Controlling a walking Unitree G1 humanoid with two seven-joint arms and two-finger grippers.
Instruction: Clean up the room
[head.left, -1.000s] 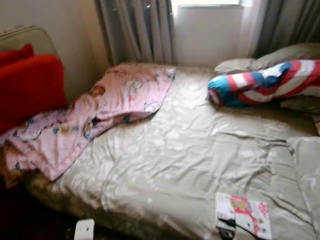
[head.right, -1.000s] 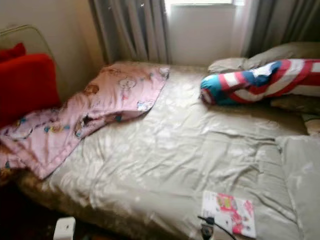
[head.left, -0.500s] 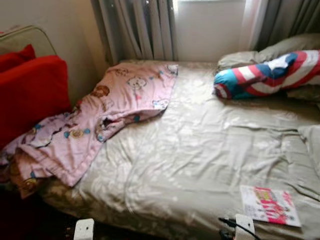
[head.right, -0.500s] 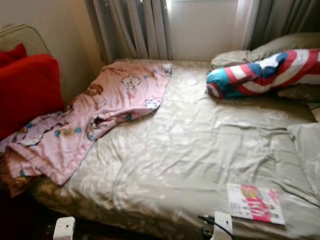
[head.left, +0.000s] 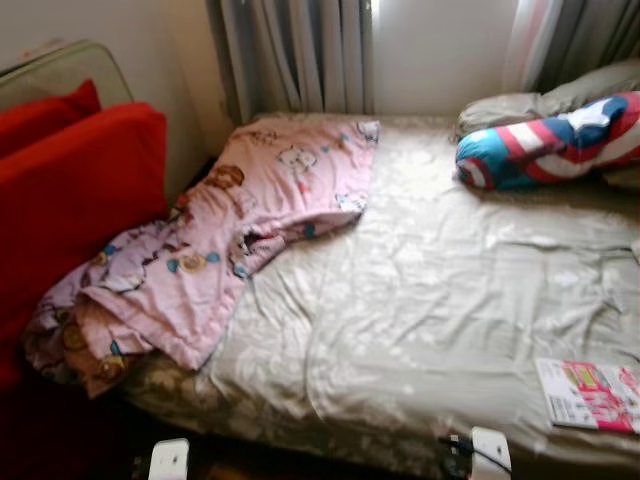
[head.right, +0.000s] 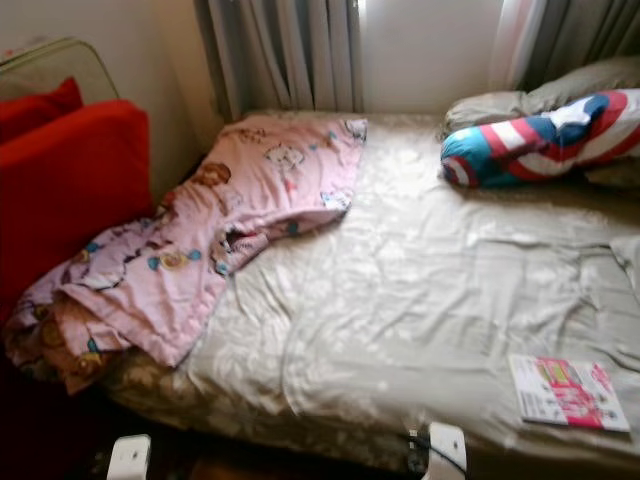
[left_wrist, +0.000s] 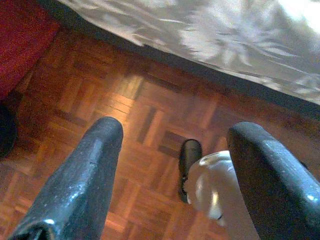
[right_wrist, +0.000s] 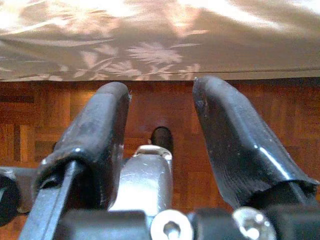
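Facing the bed (head.left: 440, 300) — nothing grasped.
Both arms hang low; left claw (left_wrist: 175, 165) and right claw (right_wrist: 160, 130) gape empty over the floor (left_wrist: 125, 100), since blanket (head.left: 230, 230) and magazine (head.left: 590, 393) lie untouched.

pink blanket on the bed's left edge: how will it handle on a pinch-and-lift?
Probably floppy: the pink blanket lies crumpled in soft folds and droops over the bed edge. Likely light, but it will trail and unfold when lifted. May slide easily on the sheet, which looks shiny.

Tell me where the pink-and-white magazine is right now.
The flat pink-and-white magazine lies on the beige satin bedspread at the robot's right, near the bed's front edge, far from the rumpled pink cartoon-print blanket.
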